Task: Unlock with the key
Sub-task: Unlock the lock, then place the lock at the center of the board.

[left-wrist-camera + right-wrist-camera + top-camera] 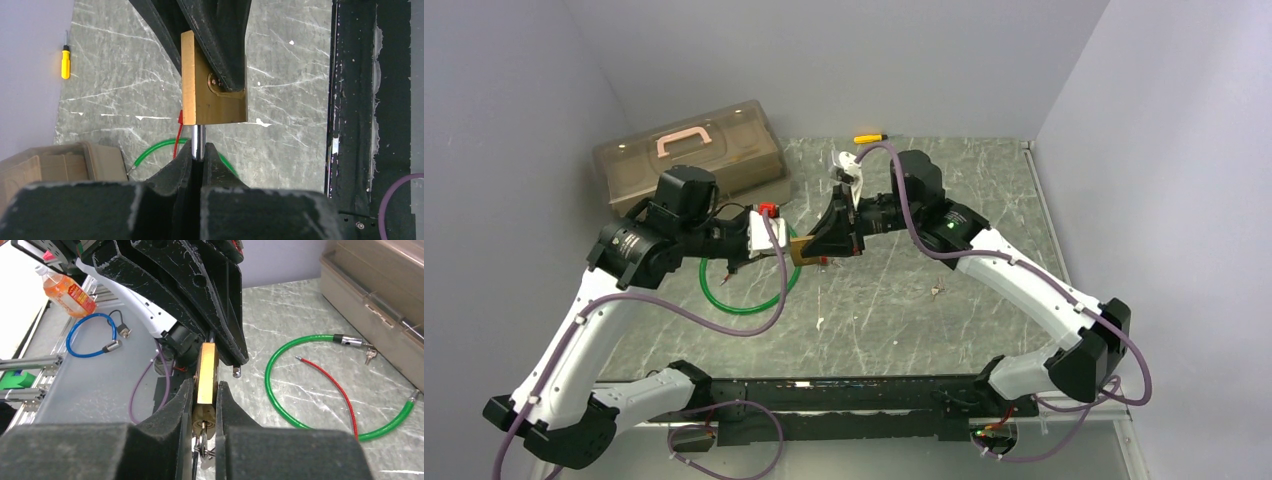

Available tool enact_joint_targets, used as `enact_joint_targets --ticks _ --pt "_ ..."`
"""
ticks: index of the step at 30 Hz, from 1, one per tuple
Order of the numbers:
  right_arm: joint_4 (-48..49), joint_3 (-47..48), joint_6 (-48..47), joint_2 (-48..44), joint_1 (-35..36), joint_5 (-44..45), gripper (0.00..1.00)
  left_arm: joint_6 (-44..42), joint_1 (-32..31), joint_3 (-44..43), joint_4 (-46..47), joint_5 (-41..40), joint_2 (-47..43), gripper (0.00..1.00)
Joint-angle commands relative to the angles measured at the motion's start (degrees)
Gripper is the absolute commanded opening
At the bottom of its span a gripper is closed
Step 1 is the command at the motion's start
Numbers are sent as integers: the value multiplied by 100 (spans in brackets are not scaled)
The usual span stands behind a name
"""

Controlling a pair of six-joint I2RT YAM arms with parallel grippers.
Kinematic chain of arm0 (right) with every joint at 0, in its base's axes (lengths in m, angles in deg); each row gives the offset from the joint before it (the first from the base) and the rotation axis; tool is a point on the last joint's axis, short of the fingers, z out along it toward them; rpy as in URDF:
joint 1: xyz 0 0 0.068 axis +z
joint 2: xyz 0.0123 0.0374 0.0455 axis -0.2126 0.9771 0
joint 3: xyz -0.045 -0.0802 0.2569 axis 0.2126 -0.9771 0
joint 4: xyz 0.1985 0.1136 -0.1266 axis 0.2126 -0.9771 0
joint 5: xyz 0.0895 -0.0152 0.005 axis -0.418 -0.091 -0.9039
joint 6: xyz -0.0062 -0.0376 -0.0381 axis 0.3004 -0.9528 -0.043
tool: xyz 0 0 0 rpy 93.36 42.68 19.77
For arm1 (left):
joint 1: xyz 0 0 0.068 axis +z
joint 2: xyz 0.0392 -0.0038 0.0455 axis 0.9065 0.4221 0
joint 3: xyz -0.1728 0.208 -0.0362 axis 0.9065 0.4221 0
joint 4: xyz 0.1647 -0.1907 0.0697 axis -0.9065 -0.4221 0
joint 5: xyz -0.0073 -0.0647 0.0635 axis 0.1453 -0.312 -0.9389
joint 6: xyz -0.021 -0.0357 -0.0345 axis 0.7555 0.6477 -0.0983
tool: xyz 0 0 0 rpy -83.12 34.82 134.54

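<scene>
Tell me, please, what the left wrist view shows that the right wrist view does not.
Only the left wrist view shows the yellow screwdriver. Only the right wrist view shows the key, the orange bottle and the blue cable. Both show the brass padlock, the green cable and the brown box.

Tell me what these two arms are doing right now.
The two arms hold a brass padlock between them. The left gripper is shut on its steel shackle, the right gripper on the brass body. A key appears to sit at the body's end, between the right gripper's fingers. The shackle's free end looks out of the body, so the lock seems open.
</scene>
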Motion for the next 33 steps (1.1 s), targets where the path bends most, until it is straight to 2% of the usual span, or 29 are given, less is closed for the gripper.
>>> enact_joint_targets --ticks 1,3,4,6,9,11,12,16,19,22,29,33 --pt "-54 259 29 149 7 -281 0 58 17 -264 460 248 -55 12" --pt "110 232 339 229 -117 -335 0 -99 21 -274 400 154 -46 26" --pt "313 169 614 284 -261 -445 0 -170 17 -255 392 51 -51 37" --pt "976 -64 1603 373 -606 -749 0 -396 16 -183 349 -193 -71 69" --pt "1805 -517 2441 495 -977 -1123 0 -786 16 10 251 -559 -142 82" --pt "1614 -603 2175 520 -1040 -1071 0 -833 16 121 215 -713 -182 96" --pt "1285 -577 1878 553 -1046 -927 0 -735 16 144 207 -793 -193 99" --pt "139 -558 994 815 -1053 -290 0 -113 16 -128 -37 -1147 -14 99" --pt "-83 -655 654 973 -1112 262 0 532 50 -744 -635 -1393 457 99" --pt "-278 -760 319 1040 -1172 1118 0 925 172 -1083 -1106 -1282 781 99" --pt "-193 -1422 -175 764 -1199 3093 0 1265 457 -171 -954 -1129 557 99" --pt "256 -1878 -354 530 -1197 4241 0 1403 615 314 -744 -977 396 99"
